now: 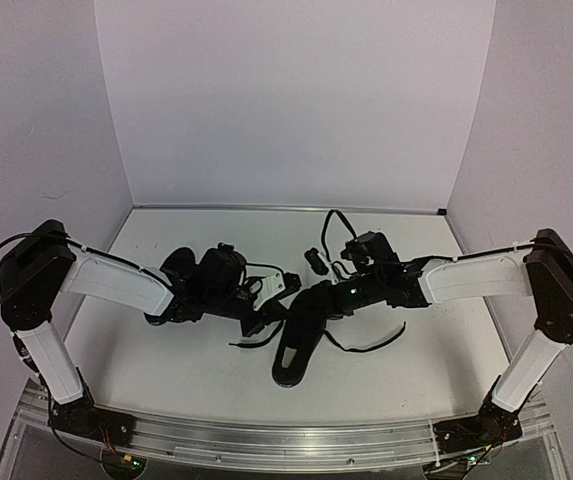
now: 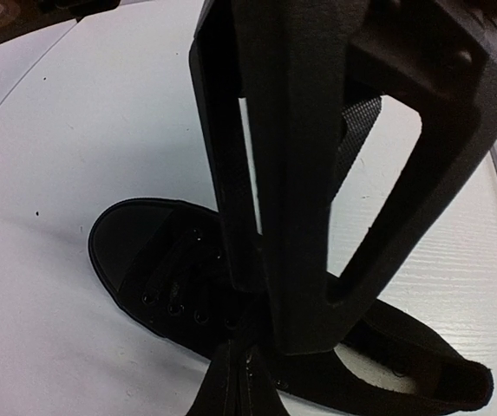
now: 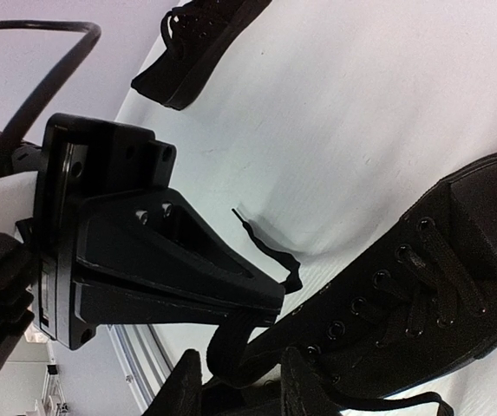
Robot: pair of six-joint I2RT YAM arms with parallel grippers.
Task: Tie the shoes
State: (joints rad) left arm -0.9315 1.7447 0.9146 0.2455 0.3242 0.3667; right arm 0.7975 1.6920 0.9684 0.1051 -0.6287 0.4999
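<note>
One black shoe lies in the middle of the table, its heel toward the near edge; it shows too as the shoe under my left wrist and the shoe by my right. My left gripper hangs over its eyelets with the jaws pressed together, pinching a black lace that loops down from its tip. My right gripper stands open with that loop between its fingers, untouched. The lace's free end rests on the table. The second shoe lies at the left, behind my left arm.
Loose lace ends trail to the right and left of the middle shoe. A small black piece lies behind the grippers. White walls close in three sides, and a metal rail runs along the near edge.
</note>
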